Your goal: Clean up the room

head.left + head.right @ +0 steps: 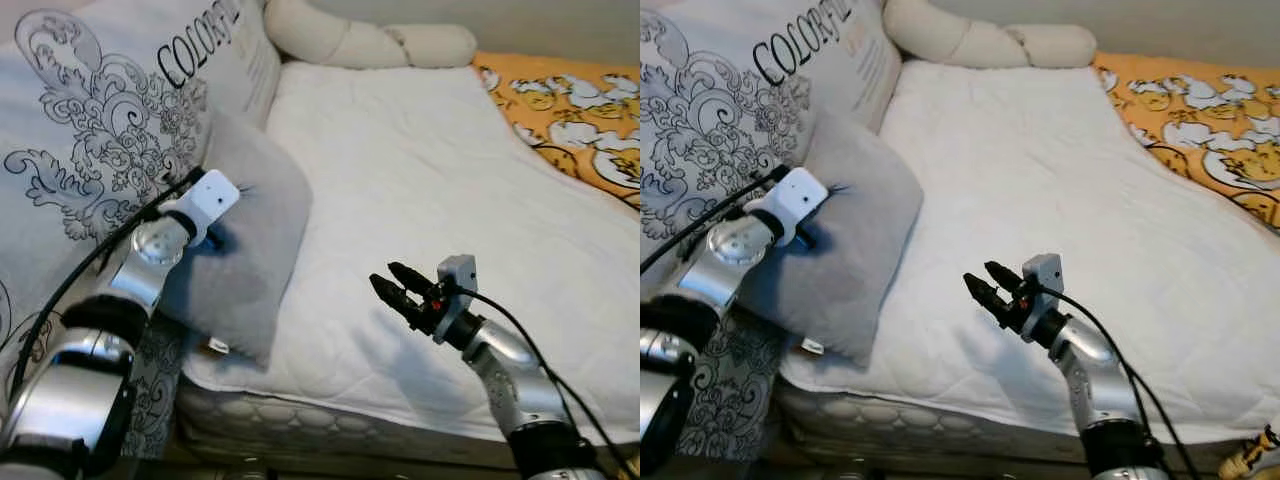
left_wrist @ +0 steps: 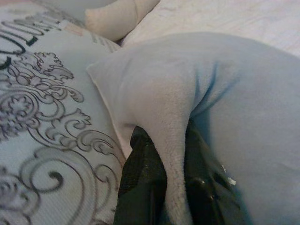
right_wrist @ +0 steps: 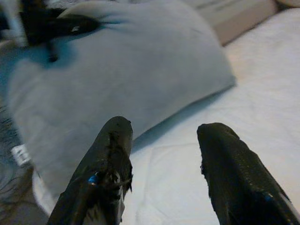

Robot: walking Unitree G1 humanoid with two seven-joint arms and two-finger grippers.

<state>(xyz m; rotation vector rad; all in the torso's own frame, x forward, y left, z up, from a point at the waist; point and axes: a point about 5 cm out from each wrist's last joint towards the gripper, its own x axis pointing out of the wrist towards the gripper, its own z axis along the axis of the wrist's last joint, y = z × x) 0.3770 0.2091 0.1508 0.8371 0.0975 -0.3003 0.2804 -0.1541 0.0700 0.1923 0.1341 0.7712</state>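
The left claw point(image 2: 159, 187) is pinching a fold of the grey pillow point(image 1: 250, 240), its two black fingers clamped on either side of the fabric ridge, while the pillow is leaning at the bed's near left corner against the large patterned cushion point(image 1: 90, 130). The right claw point(image 1: 400, 292) is hanging released over the white mattress point(image 1: 420, 180), fingers parted and gripping nothing. The tidying is looking only partly done: the pillow is sitting askew with one corner overhanging the mattress edge, though where it finally belongs is hard to judge. The middle of the mattress is lying bare, giving open room for a move, bounded by the cream bolster point(image 1: 370, 40) at the head and the orange flowered cover point(image 1: 570, 110) on the right.
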